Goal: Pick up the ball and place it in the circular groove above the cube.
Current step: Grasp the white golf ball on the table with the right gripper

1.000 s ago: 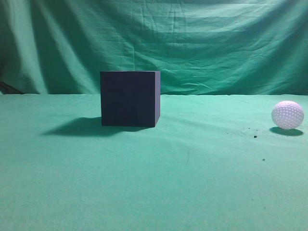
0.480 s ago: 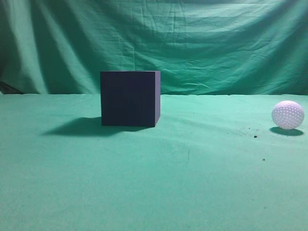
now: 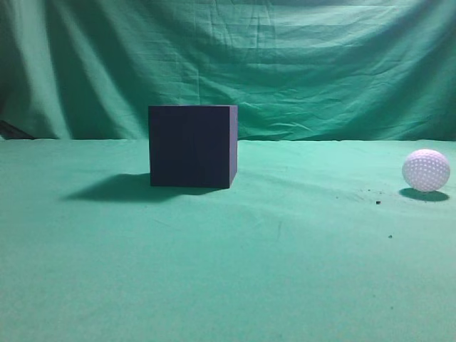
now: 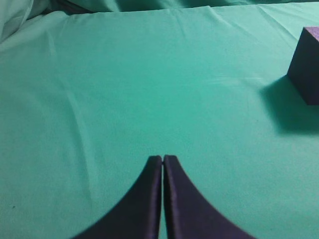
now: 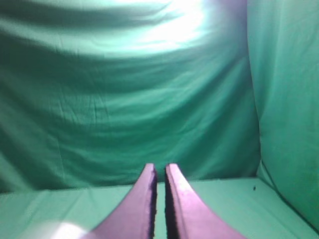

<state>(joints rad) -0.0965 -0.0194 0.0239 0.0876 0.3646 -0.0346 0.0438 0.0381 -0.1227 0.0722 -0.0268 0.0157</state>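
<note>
The ball [image 3: 426, 170] sits on the bench [image 3: 285, 271], well right of the cube [image 3: 192, 146]; left hand [image 4: 163, 158] and right hand [image 5: 159, 168] are both closed, empty

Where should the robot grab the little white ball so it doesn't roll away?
Probably across the ball's widest middle, coming straight down from above. It is round and sits loose on the green cloth, so a sideways push would likely roll it. Nothing stands close to it; the cube is far off. One finger on each side should pinch it evenly.
</note>
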